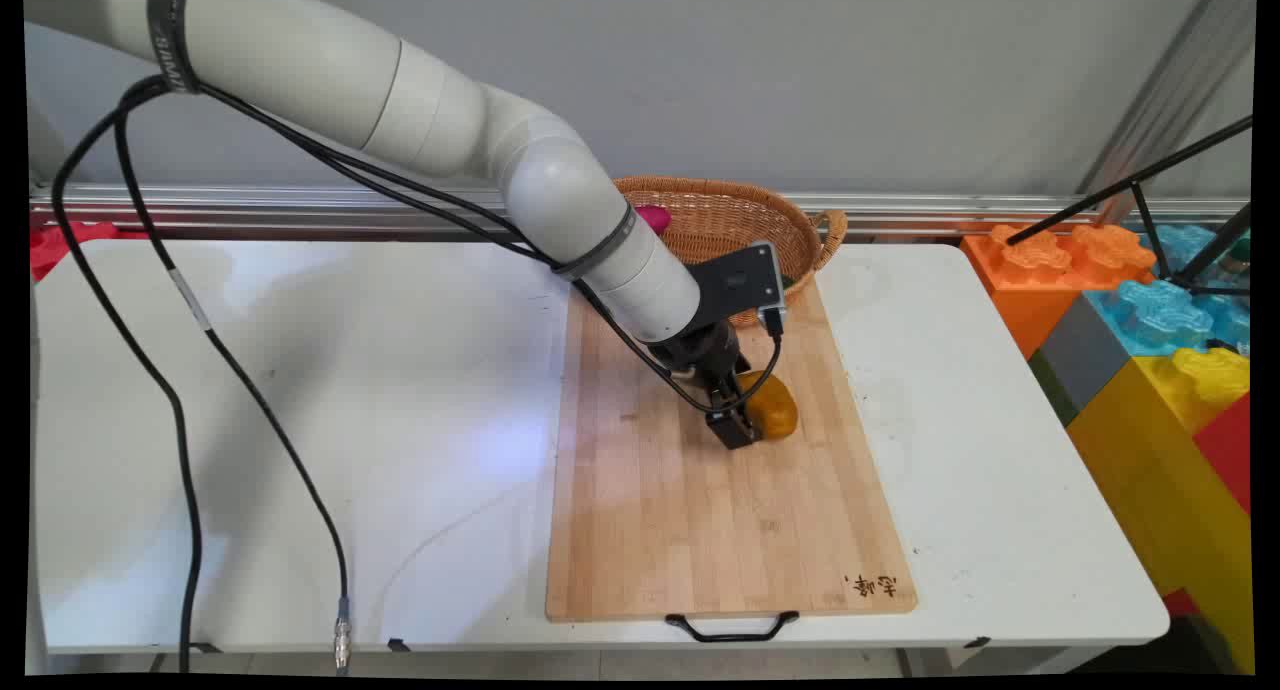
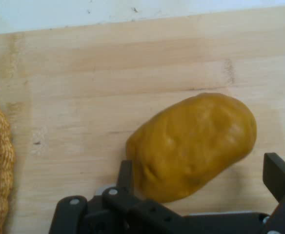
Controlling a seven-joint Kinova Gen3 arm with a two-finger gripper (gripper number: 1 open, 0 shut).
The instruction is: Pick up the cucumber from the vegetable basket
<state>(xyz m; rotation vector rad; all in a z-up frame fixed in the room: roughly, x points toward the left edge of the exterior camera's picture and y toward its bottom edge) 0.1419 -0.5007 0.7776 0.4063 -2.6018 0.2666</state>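
Ochre-brown and oblong, a potato point(image 1: 772, 404) is seen in the main view on the wooden cutting board point(image 1: 700, 510) on the white bench point(image 1: 300, 420), near a wicker basket point(image 1: 740, 220); the claw point(image 1: 742, 422) is lowered against its left flank.

In the hand view the potato point(image 2: 193, 146) lies between the spread fingers point(image 2: 279, 175) of the open claw point(image 2: 201, 180), ungripped, its long axis running obliquely across the gap, one finger touching its end.
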